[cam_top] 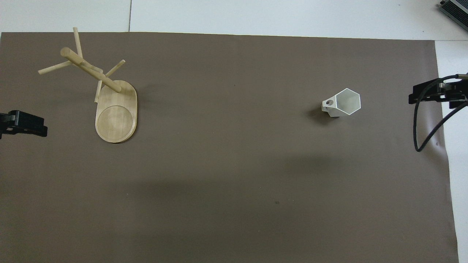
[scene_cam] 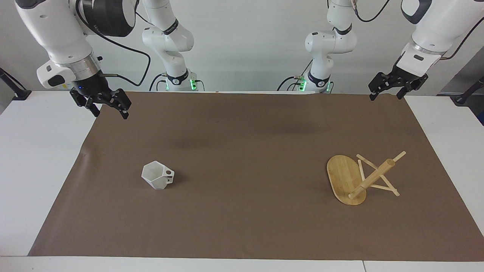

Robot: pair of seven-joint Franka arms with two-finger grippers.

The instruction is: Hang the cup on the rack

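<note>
No step is done. We find the cup (scene_cam: 157, 175) upright on the table (scene_cam: 242, 234) toward the right arm's end, well apart from the rack (scene_cam: 359, 177). Left claw (scene_cam: 386, 90) and right claw (scene_cam: 107, 105) hang open, empty.

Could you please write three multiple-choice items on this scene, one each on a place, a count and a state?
1. Where is the cup?
A. On the rack's base
B. On the brown mat, toward the right arm's end
C. In the left gripper

2. How many cups are on the table?
A. One
B. Two
C. Three

3. How are the grippers?
A. Both shut on the cup
B. One holds the rack
C. Both open and empty

Key: 1 B, it stands on the mat, apart from the rack. 2 A, only one shows. 3 C, the left gripper and right gripper hang open over the mat's corners.
</note>
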